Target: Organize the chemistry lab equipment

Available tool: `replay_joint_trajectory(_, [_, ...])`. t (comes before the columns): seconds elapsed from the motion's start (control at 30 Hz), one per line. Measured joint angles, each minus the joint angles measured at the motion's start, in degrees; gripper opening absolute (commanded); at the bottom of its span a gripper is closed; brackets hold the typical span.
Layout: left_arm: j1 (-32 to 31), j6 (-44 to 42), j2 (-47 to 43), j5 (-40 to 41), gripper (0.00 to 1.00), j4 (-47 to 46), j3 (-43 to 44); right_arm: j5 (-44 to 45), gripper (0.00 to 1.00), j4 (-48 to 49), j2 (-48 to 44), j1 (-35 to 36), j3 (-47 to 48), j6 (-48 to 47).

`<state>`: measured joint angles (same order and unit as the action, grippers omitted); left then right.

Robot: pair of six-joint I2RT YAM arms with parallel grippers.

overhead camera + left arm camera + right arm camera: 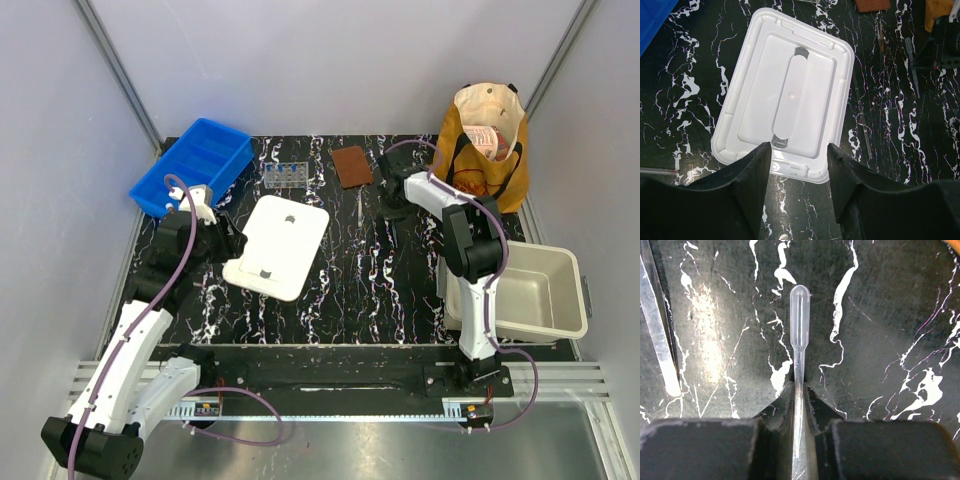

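Note:
My right gripper (798, 390) is shut on the thin stem of a clear plastic pipette (799, 320), low over the black marbled table, with the bulb pointing away from me. From above, this gripper (392, 203) is at the back middle of the table. My left gripper (799, 152) is open and empty, its jaws wide apart just short of the near edge of a white plastic lid (790, 90). A small clear tube rack (283, 176) with blue-capped tubes stands at the back. Thin metal tools (862, 120) lie right of the lid.
A blue bin (192, 165) sits at the back left, a brown pad (351, 165) at the back middle and a tan tote bag (483, 145) at the back right. A beige tub (530, 295) sits at the right edge. A metal tool (657, 335) lies left of the pipette.

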<state>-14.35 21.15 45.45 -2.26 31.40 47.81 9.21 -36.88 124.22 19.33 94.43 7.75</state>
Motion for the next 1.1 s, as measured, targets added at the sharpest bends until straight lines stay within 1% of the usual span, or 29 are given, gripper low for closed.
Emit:
replay_joint_trajectory(0.23, [-0.1, 0.1, 0.0, 0.0, 0.52, 0.0, 0.0, -2.8, 0.12, -0.2, -3.7, 0.0, -3.0, 0.2])
replay_joint_trajectory(0.33, [-0.2, 0.3, 0.2, -0.6, 0.52, -0.2, 0.0, -5.5, 0.12, 0.6, -8.1, 0.0, -5.8, 1.1])
replay_joint_trajectory(0.43, [-0.2, 1.3, 1.5, -2.1, 0.52, -0.5, 0.2, -10.2, 0.12, 3.4, -14.4, 0.0, -9.7, 2.9])
replay_joint_trajectory(0.6, [-0.2, 4.1, 5.7, -7.4, 0.52, -1.3, 2.2, -20.7, 0.11, 13.2, -26.9, 0.3, -19.2, 8.3])
replay_joint_trajectory(0.7, [-0.2, 6.3, 8.6, -11.9, 0.54, -3.4, 4.5, -25.2, 0.12, 19.5, -32.4, 1.6, -24.1, 12.0])
replay_joint_trajectory(0.9, [-0.5, 12.1, 15.1, -20.9, 0.62, -12.4, 7.8, -31.5, 0.12, 31.5, -38.3, 8.4, -31.1, 18.9])
replay_joint_trajectory(0.97, [-1.2, 13.6, 16.9, -22.5, 0.62, -15.0, 8.4, -33.3, 0.13, 35.4, -39.8, 10.6, -33.2, 21.6])
replay_joint_trajectory(1.1, [-3.3, 15.8, 20.4, -24.7, 0.62, -18.9, 9.4, -35.8, 0.13, 40.6, -41.1, 12.4, -34.5, 25.5])
